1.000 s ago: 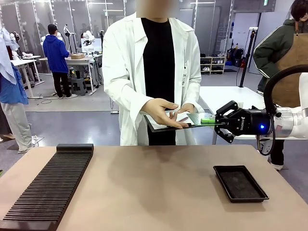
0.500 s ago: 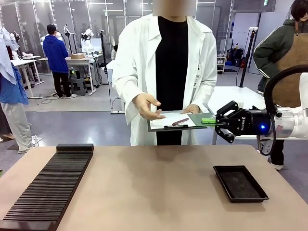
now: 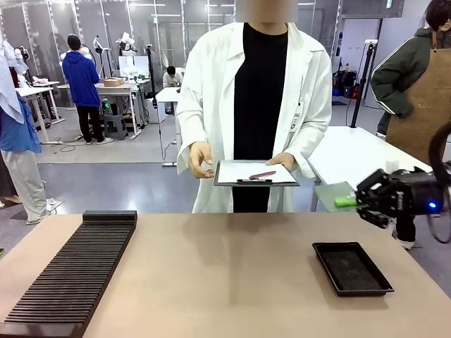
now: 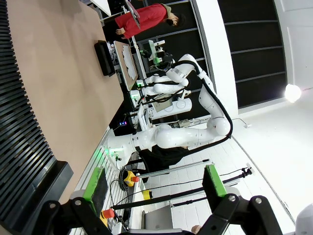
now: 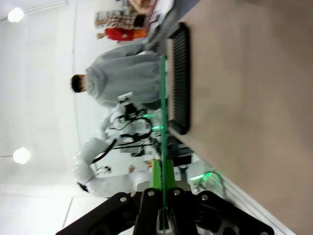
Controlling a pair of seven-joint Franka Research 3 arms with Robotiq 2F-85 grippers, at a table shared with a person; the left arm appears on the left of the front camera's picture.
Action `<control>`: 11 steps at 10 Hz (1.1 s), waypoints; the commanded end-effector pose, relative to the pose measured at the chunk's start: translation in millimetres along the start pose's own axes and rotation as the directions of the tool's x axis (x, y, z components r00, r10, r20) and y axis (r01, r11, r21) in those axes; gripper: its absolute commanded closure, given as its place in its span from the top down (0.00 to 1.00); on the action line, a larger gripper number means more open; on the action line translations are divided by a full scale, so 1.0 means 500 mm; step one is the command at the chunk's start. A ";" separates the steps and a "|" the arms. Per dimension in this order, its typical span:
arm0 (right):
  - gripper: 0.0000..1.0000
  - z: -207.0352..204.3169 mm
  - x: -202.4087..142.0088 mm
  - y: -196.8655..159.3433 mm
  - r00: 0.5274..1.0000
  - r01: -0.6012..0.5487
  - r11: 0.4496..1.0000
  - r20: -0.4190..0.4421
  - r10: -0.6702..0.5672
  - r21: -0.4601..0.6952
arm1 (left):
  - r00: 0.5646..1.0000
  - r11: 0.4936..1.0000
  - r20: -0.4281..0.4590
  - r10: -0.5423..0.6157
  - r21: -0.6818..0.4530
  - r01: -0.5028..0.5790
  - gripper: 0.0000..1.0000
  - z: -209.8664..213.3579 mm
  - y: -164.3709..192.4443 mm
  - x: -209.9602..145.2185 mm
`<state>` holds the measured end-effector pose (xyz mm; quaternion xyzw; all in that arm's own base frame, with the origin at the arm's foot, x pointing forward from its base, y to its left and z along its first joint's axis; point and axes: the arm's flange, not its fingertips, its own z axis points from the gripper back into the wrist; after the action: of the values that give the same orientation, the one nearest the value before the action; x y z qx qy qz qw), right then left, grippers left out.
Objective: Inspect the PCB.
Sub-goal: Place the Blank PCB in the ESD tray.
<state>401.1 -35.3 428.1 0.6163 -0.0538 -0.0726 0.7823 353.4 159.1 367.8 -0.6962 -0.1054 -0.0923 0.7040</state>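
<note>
Front view: the right gripper (image 3: pixel 358 202), black with green pads, sits at the right edge of the frame, above the table and just past its far right corner. Its jaws are clamped on the thin flat green PCB (image 3: pixel 334 195), held by one short edge. The board juts leftward from the fingers, roughly level and slightly tilted, in the air beside the person's coat and clear of the tabletop.

Right wrist view: the PCB (image 5: pixel 163 117) appears edge-on as a thin green line rising from between the clenched fingers (image 5: pixel 156 182).

The person in a white lab coat (image 3: pixel 211 84) stands at the far side of the table, holding a dark clipboard with white paper (image 3: pixel 256 173) flat at waist height. A reddish pen (image 3: pixel 262 174) lies on the paper. One hand (image 3: pixel 285 160) supports the clipboard's right edge; the other hand (image 3: pixel 200 159) is loosely cupped just off its left edge. The clipboard and the PCB are apart, with a gap between them.

On the tan tabletop (image 3: pixel 225 274), a black rectangular shallow tray (image 3: pixel 351 267) lies at the right, below the gripper. A long black ribbed rack (image 3: pixel 74 271) runs along the left side.

Left wrist view: the left gripper (image 4: pixel 155 182) has its two green-padded fingers spread wide with nothing between them. The ribbed rack (image 4: pixel 19 122) lies along that picture's left edge.
</note>
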 end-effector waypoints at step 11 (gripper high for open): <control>0.03 0.005 0.151 -0.197 0.998 -0.009 0.916 0.047 0.030 -0.400 | 1.000 1.000 -0.006 0.000 0.004 0.000 1.00 0.002 -0.002 -0.001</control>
<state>460.4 -73.3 335.7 0.4479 -0.0650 -0.0914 0.8870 353.4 159.1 367.7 -0.6962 -0.1054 -0.0922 0.7040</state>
